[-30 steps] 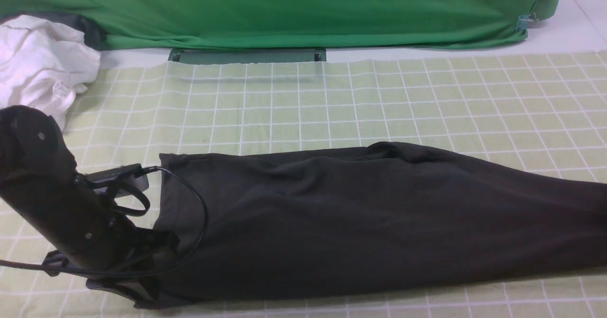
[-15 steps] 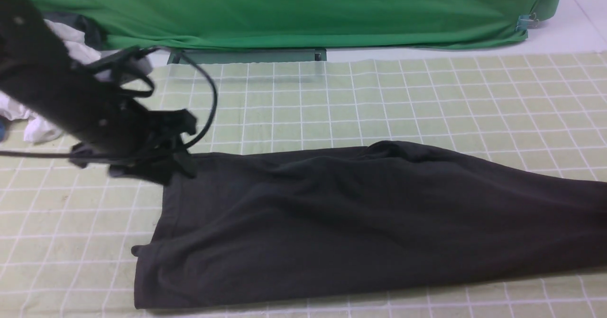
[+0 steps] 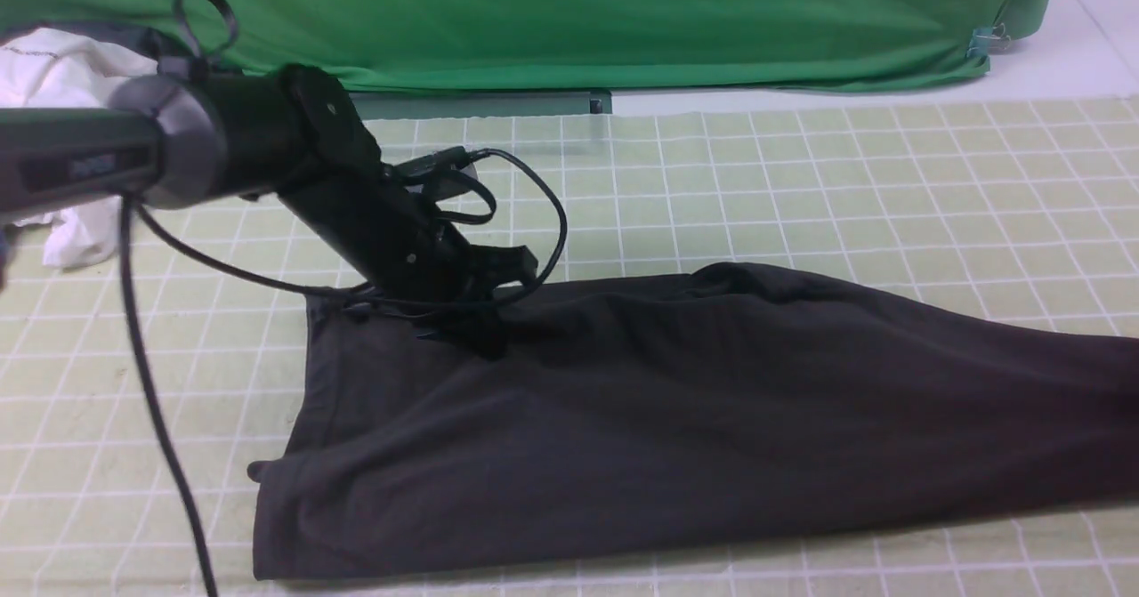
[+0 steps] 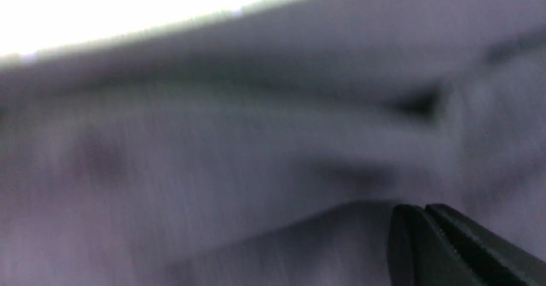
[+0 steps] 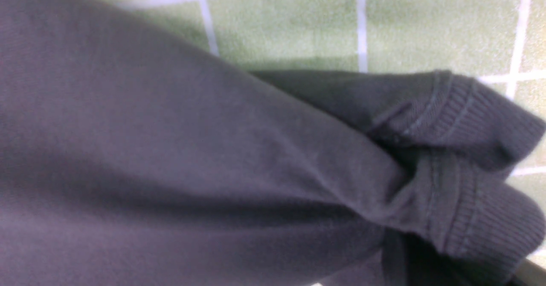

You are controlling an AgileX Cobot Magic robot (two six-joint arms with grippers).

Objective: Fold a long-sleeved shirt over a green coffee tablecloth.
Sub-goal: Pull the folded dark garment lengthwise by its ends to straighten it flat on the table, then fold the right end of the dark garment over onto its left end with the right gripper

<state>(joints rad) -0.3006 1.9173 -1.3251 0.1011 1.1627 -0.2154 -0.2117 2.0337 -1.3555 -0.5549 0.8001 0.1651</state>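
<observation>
Right wrist view — ribbed shirt cuffs (image 5: pixel 465 107)

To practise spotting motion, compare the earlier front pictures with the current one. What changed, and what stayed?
The left gripper left the long-sleeved shirt's near-left corner, rose, then swung away and rightward to its far edge. That corner now lies uncovered. Shirt body, green coffee tablecloth and white garment stayed put.
</observation>
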